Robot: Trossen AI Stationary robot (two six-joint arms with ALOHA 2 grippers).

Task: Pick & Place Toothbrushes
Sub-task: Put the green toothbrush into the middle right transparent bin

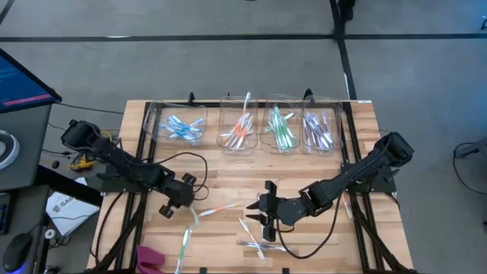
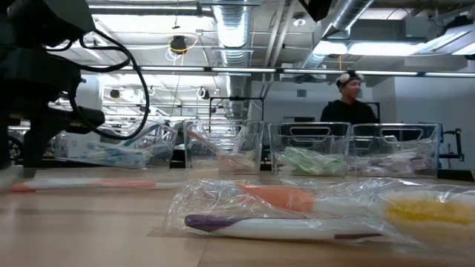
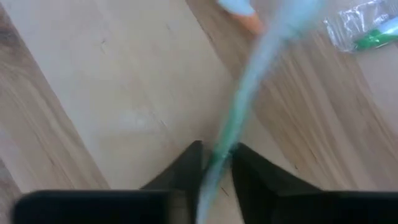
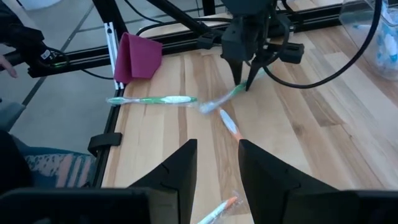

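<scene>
My left gripper [image 1: 189, 207] is near the table's middle left and shut on a green toothbrush in a clear wrapper [image 4: 221, 99]. My right gripper [image 1: 266, 211] is open and empty at mid table, above loose wrapped toothbrushes [image 1: 249, 228]. An orange toothbrush [image 4: 230, 124] and another green one [image 4: 152, 99] lie flat on the wood. Four clear bins at the far edge hold blue [image 1: 183, 126], orange [image 1: 240, 131], green [image 1: 280, 129] and purple [image 1: 318, 129] toothbrushes. My left gripper pinches the wrapped green toothbrush [image 3: 219, 155] partway along its length between its two fingers [image 4: 239, 74]. The fingers come from above, pointing down. The toothbrush slants down and away from them; whether its lower end [image 4: 205, 107] touches the table, I cannot tell.
A maroon cloth [image 1: 150, 257] lies at the near left corner. More wrapped toothbrushes [image 2: 282, 226] lie near the front edge. Black frame rails run along the table's sides [image 1: 137, 205]. A person [image 2: 345, 100] is in the room behind the bins.
</scene>
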